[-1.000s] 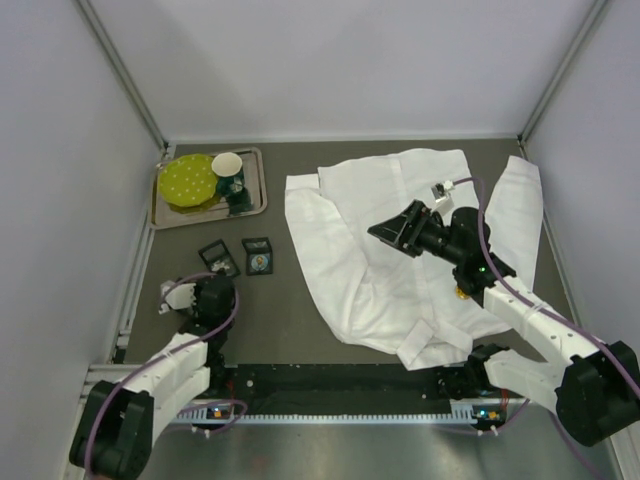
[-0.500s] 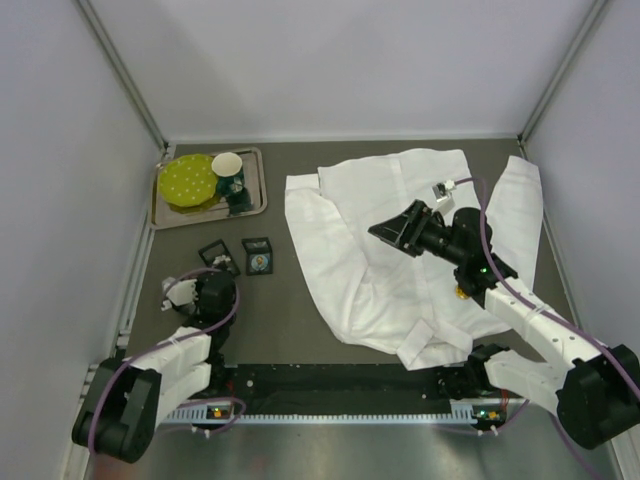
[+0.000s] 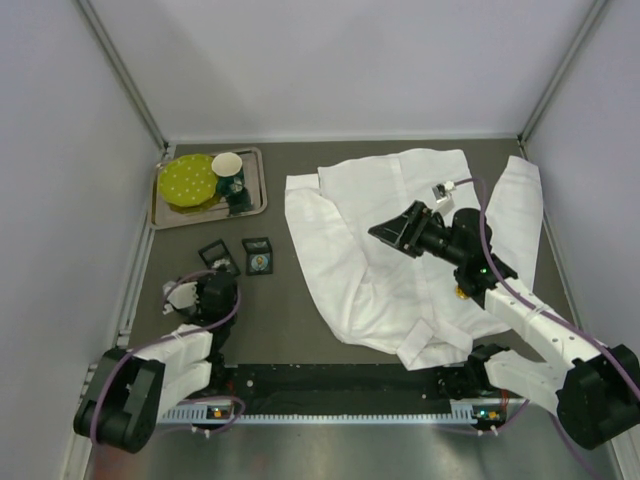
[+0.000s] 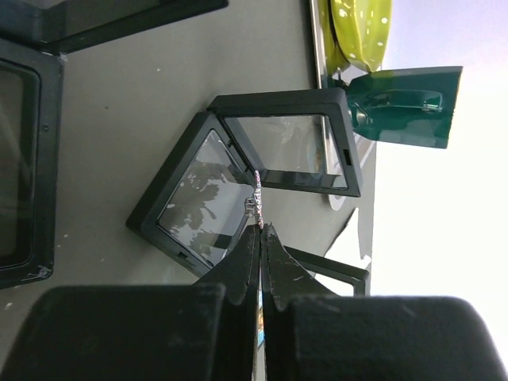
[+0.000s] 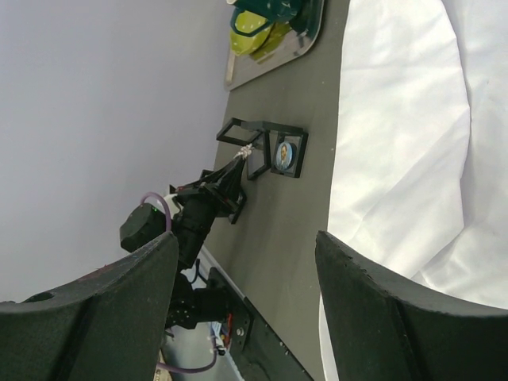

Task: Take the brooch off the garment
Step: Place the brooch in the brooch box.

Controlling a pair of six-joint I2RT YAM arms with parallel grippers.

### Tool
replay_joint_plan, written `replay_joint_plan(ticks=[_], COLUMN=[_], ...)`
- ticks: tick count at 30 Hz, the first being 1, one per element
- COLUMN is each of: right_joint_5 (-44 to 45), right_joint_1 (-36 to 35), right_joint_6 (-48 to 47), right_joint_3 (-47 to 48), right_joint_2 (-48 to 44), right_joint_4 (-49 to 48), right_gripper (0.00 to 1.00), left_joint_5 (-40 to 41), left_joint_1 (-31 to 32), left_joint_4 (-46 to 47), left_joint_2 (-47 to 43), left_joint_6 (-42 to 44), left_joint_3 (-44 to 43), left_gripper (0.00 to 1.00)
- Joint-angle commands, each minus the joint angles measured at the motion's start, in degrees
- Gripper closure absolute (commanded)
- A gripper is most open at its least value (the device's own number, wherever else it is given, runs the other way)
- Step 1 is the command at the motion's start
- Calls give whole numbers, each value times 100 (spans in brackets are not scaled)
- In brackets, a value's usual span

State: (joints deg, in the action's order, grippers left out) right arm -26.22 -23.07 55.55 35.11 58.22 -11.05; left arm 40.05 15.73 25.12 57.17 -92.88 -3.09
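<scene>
Grey worktop (image 3: 290, 290), white booth walls. Garment (image 3: 400, 200) spread over right half. Left gripper (image 4: 260, 232) near left edge, clenched on small sparkly brooch (image 4: 255, 197), well apart from garment, over open black case (image 4: 190, 210). Right gripper (image 3: 398, 228) spread wide, empty, above garment. Risk: pinch thin, at edge only; brooch may twist, slip, miss case.

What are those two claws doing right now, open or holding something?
Left gripper: shut on a small sparkly silver brooch.
Right gripper: open, empty, over the white cloth shirt.
</scene>
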Motion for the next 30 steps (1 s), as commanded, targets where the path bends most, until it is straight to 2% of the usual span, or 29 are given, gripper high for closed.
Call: replay_joint_plan(ticks=[1,30], right_joint_5=[-50,-103], right_joint_1=[75,154], right_joint_6=[-44,0], right_joint_3=[-31,-84], right_joint_2=[-117,-205], right_joint_4=[-143,-134], right_gripper=[30,31], left_joint_5=[143,187], left_joint_1=[-43,-43], left_joint_4=[159,283], left_joint_2=[154,506], left_joint_6=[-178,-415], left_joint_3=[283,283], left_gripper=[100,100])
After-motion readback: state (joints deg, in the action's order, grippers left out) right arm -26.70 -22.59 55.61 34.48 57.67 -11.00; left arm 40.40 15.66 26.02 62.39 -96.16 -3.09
